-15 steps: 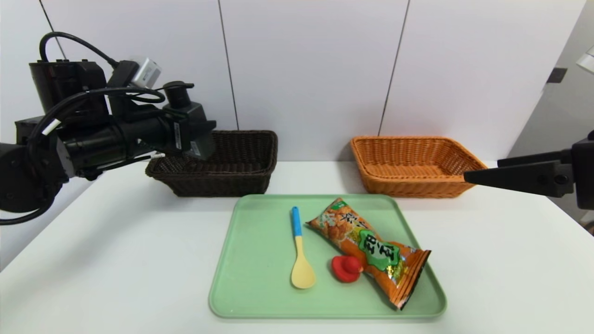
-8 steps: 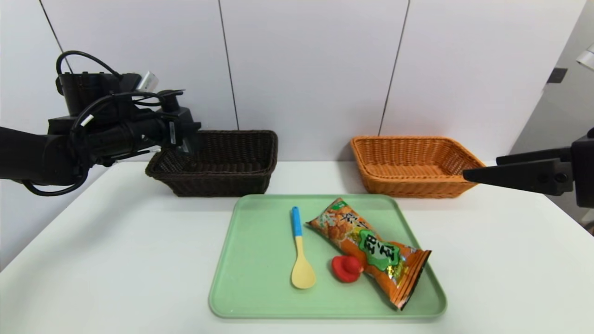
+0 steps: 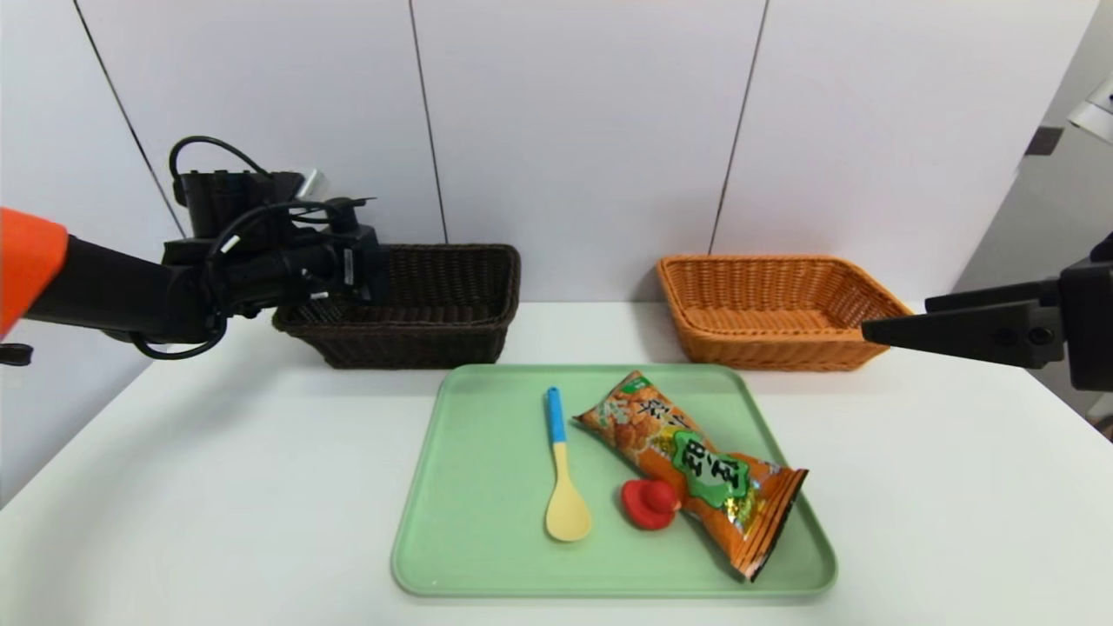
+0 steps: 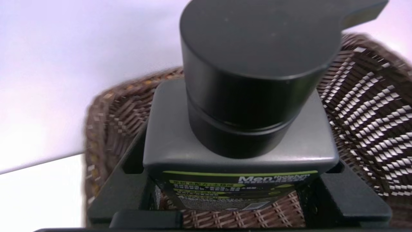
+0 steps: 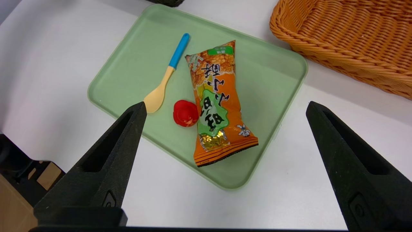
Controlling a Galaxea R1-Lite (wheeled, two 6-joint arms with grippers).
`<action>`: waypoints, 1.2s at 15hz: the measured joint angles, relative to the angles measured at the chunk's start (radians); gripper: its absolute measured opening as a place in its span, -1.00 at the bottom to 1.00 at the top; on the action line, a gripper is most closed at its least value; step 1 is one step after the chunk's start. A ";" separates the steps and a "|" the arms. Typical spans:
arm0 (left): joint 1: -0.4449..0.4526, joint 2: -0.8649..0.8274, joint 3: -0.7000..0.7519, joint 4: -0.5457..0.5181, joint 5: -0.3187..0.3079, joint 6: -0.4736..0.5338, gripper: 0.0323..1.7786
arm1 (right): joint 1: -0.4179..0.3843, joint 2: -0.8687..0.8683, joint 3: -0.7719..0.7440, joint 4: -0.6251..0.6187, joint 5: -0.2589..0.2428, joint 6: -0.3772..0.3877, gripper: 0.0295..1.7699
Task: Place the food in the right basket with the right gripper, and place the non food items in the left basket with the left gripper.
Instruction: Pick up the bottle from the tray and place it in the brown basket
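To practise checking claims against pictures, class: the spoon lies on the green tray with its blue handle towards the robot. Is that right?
No: the spoon lies on the green tray, but its blue handle points away from the robot, as the head view shows.

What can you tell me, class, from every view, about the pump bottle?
The bottle has a dark grey, seemingly plastic body with boxy shoulders, a round black pump head with a spout, and a dark label with yellow-green bands and white "Men" lettering. It is closed. The left end effector grips it by its sides, roughly upright, at the dark brown basket.
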 joint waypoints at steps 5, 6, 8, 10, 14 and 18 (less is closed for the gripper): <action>-0.003 0.099 -0.050 -0.005 0.000 -0.002 0.24 | 0.000 0.007 0.002 0.002 -0.002 -0.002 0.93; -0.003 0.115 -0.055 -0.015 0.000 -0.003 0.24 | 0.000 0.008 0.002 0.002 -0.001 -0.001 0.93; -0.001 0.136 -0.058 -0.024 0.000 -0.004 0.24 | 0.000 0.010 0.004 0.003 -0.001 -0.001 0.93; -0.002 0.145 -0.058 -0.024 -0.003 -0.004 0.24 | 0.000 0.010 0.005 0.003 -0.002 -0.001 0.93; -0.002 0.148 -0.057 -0.027 -0.002 -0.005 0.48 | 0.000 0.010 0.007 0.003 -0.002 -0.001 0.93; -0.001 0.123 -0.041 -0.026 0.000 -0.007 0.65 | 0.000 0.006 0.007 0.003 -0.001 -0.001 0.93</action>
